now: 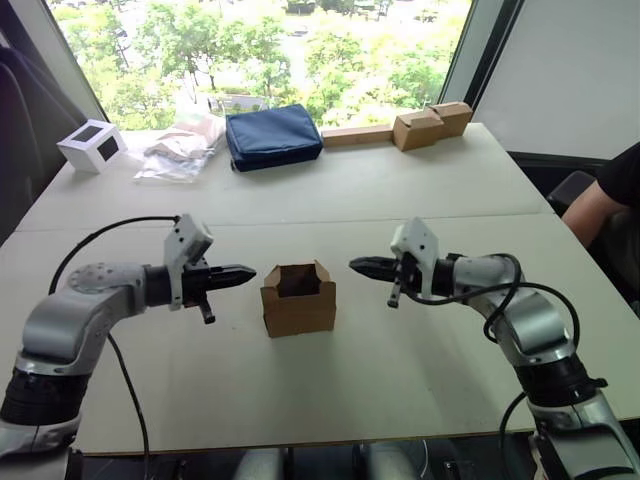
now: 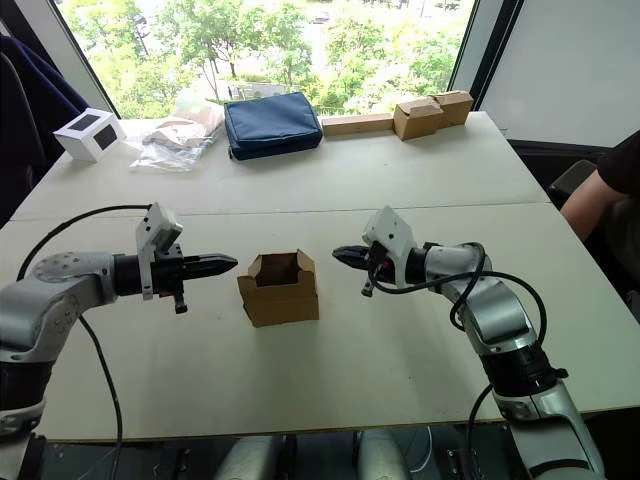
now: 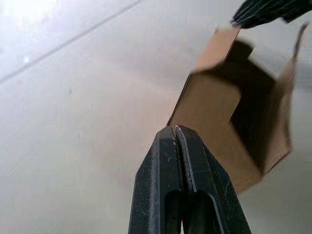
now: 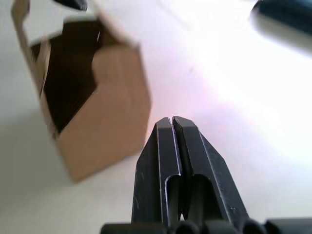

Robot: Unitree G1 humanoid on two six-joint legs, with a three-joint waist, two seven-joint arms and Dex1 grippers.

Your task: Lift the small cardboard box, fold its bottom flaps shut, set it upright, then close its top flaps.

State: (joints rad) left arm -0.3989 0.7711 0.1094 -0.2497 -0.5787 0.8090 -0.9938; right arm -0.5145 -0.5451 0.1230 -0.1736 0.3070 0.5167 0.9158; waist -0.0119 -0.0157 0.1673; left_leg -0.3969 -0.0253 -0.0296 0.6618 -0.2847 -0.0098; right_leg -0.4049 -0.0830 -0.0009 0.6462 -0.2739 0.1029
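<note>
So the small cardboard box [image 1: 298,298] sits upright on the table [image 1: 400,190], open end up, right between both grippers. Left gripper [image 1: 244,273] is just beside it, a bit nearer than the right gripper [image 1: 362,266]. Both point inward, fingers pressed together, holding nothing.

Small brown cardboard box [image 1: 298,298] upright mid-table, top flaps [image 1: 297,274] standing open, dark interior exposed.

Small cardboard box [image 1: 298,298] plain brown; tools black; pouch [image 1: 272,136] navy.
</note>
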